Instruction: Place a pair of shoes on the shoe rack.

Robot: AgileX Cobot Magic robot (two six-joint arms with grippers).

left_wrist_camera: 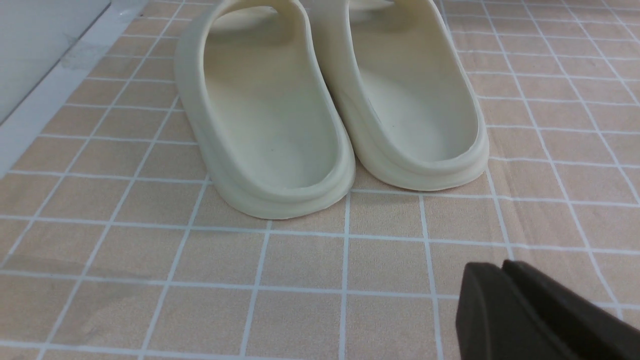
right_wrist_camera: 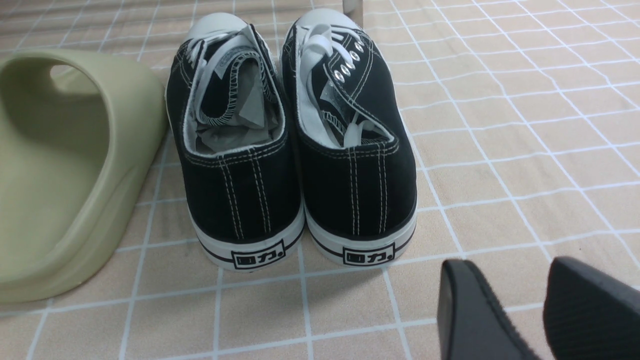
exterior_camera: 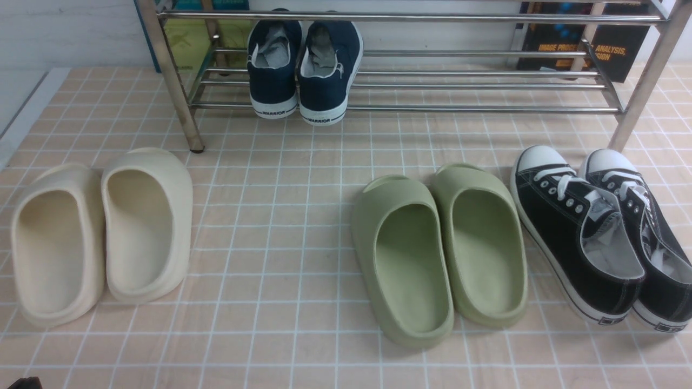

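Since the pair of shoes (exterior_camera: pixel 304 67) already sits on the lower bars of the shoe rack (exterior_camera: pixel 459 108), heels toward me, I judge the placing done; next calls only for keeping both arms clear; my left gripper (left_wrist_camera: pixel 505 280) has its fingers pressed together, holding nothing; my right gripper (right_wrist_camera: pixel 537 300) stands parted and empty; only the front view shows the rack, while the wrist views show the cream slippers (left_wrist_camera: pixel 330 110) and black sneakers (right_wrist_camera: pixel 295 150).

Open tile between cream slippers (exterior_camera: pixel 102 232) and green slippers (exterior_camera: pixel 438 248); black sneakers (exterior_camera: pixel 600 232) crowd the rack's (exterior_camera: pixel 432 108) right leg.
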